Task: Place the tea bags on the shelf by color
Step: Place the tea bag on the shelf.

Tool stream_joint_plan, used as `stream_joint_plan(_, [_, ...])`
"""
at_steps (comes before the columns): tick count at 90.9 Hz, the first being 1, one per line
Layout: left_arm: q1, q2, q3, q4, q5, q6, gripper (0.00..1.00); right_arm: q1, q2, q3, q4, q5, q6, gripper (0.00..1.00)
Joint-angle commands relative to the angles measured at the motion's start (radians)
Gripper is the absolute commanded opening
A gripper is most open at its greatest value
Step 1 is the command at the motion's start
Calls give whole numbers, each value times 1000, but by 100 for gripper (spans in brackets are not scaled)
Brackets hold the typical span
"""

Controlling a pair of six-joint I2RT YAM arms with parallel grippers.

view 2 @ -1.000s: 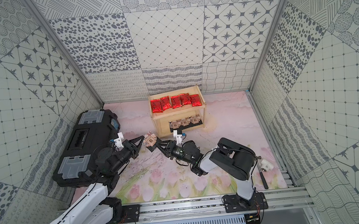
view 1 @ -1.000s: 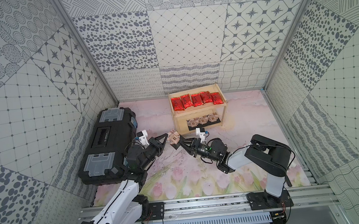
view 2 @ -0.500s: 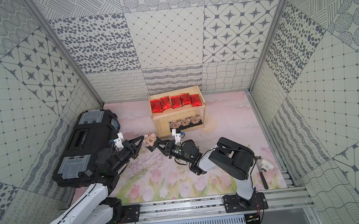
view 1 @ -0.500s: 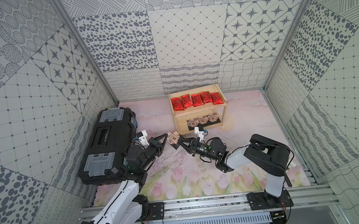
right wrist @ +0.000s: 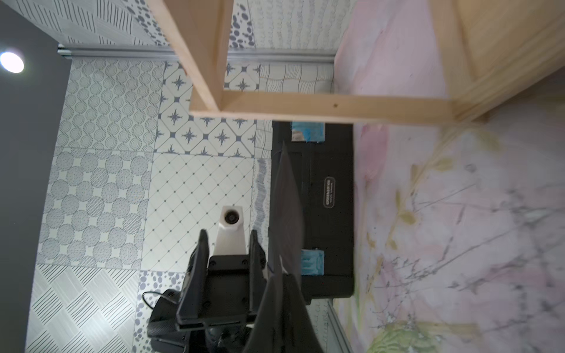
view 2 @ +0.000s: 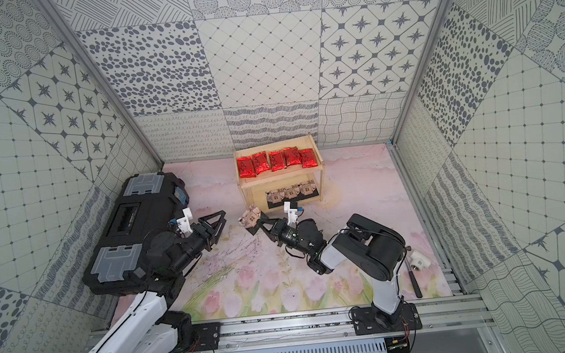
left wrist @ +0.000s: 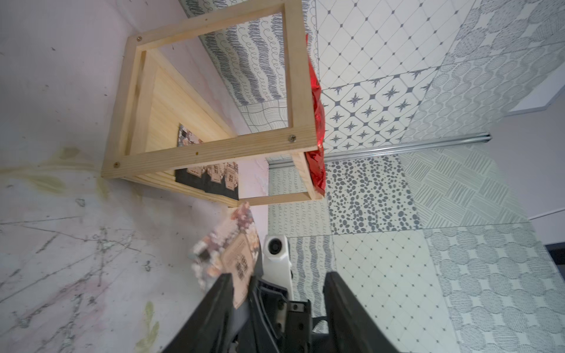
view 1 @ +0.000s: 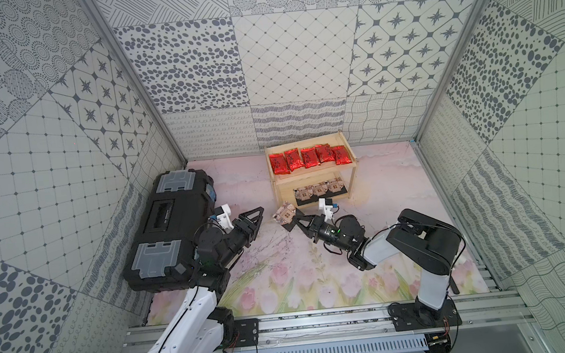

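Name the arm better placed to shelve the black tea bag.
Right. The right gripper is shut on the black tea bag near the lower tier of the shelf; the left gripper stands open, empty.

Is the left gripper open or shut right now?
Open. The left gripper has jaws spread, nothing between them; the black tea bag is in the right gripper.

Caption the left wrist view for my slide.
Left tool open, facing the floral tea bag pinched by the right tool, wooden shelf beyond.
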Motion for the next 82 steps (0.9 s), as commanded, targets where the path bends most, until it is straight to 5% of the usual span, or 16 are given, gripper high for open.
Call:
stream_joint_plan(1, [1,-23,89,-323,-12,206,67,-58,-31,-36,28,83,-87,0])
stream_joint_plan(29, [2,21,138,-414,18,325,67,-83,58,154,-97,193,-140,0])
stream_joint_plan(55, [1,-12,158,-494,-20,361,66,9,131,280,-146,409,-215,0])
stream_joint_plan(82, [-1,-12,166,-502,-26,373,65,20,246,364,-155,457,-210,0])
